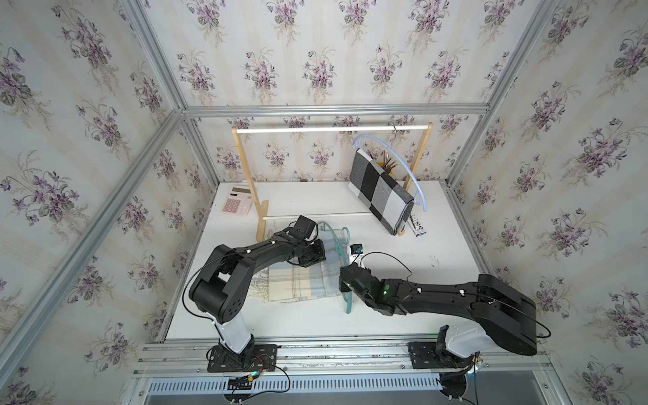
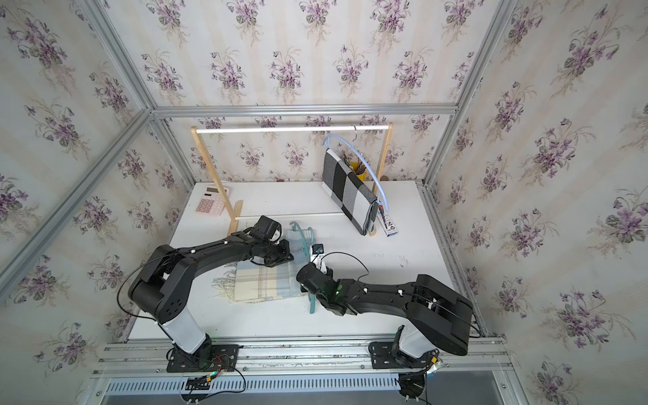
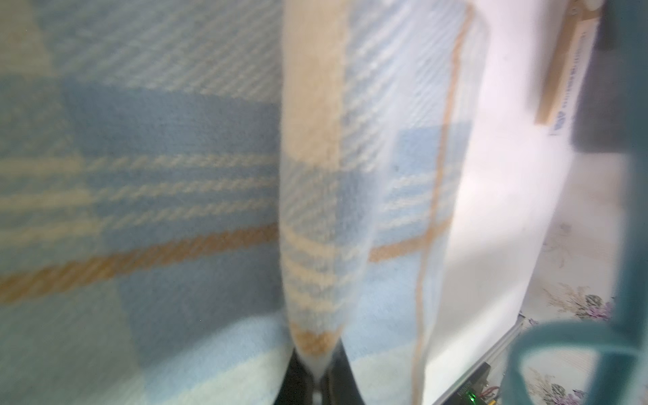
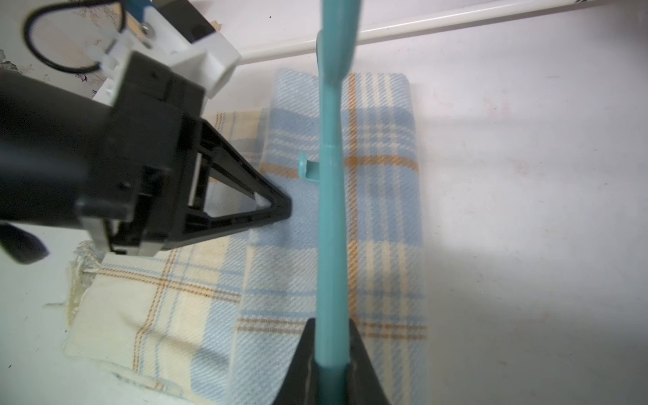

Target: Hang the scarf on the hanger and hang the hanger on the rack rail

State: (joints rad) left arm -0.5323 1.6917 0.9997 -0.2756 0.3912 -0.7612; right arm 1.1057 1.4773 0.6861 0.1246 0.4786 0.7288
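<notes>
Beneath hanger (image 4: 331, 217): scarf (image 4: 385, 224), soft, light, limp.
Left gripper (image 3: 317, 380): pinched tight on scarf fold beside hanger, likely a secure hold.
Right gripper (image 4: 331, 371): clamps hanger bar.

Pretty sure it's a robot lab cell dressed up as a home: silver aluminium extrusion frame (image 1: 333, 110), purple-flower wallpaper panels (image 1: 315, 70), plain white tabletop (image 1: 298, 322), little wooden clothes rack (image 1: 245, 164) at the far side.
</notes>
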